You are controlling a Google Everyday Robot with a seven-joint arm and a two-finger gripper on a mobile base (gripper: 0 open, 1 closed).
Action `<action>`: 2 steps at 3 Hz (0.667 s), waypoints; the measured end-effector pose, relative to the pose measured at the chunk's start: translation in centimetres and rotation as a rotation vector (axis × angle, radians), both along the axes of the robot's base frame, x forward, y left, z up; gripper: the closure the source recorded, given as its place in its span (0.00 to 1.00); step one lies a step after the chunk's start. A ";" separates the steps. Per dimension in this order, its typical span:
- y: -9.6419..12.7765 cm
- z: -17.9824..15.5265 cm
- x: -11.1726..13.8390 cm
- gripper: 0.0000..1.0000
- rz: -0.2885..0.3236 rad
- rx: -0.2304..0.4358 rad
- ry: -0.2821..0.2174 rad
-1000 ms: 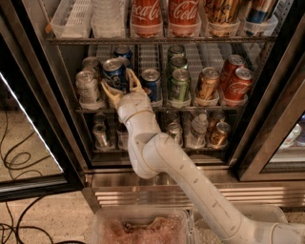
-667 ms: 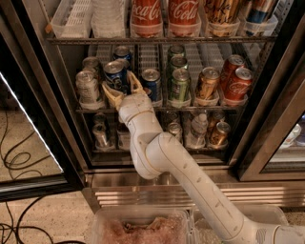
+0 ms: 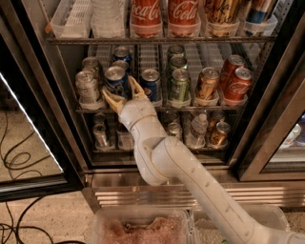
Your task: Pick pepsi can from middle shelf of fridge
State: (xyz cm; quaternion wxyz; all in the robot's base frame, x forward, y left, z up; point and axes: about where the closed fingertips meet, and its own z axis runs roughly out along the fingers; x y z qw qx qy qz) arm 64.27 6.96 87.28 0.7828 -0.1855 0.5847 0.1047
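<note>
The fridge (image 3: 279,102) stands open with its black frame on both sides. On the middle shelf (image 3: 190,108) a blue pepsi can (image 3: 116,80) with a silver top is held in my gripper, coming out of its lane. A second pepsi can (image 3: 151,83) is to its right and a third (image 3: 123,53) is further back. My gripper (image 3: 125,94) is closed on the can at the shelf's front edge. Its yellowish fingers (image 3: 113,101) are on either side of the front pepsi can's lower part. The white arm hides the can's base.
Silver cans (image 3: 87,88) stand left of the pepsi can; green cans (image 3: 179,85), a gold can (image 3: 208,83) and red Coca-Cola cans (image 3: 237,82) stand to the right. Coca-Cola bottles (image 3: 145,14) line the shelf above. Small cans and bottles (image 3: 198,129) fill the shelf below. A plastic bin (image 3: 143,228) sits below the arm.
</note>
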 end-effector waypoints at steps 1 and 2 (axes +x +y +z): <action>-0.9 -0.8 -5.6 1.00 0.059 -0.032 0.053; -1.0 -2.6 -10.9 1.00 0.122 -0.046 0.133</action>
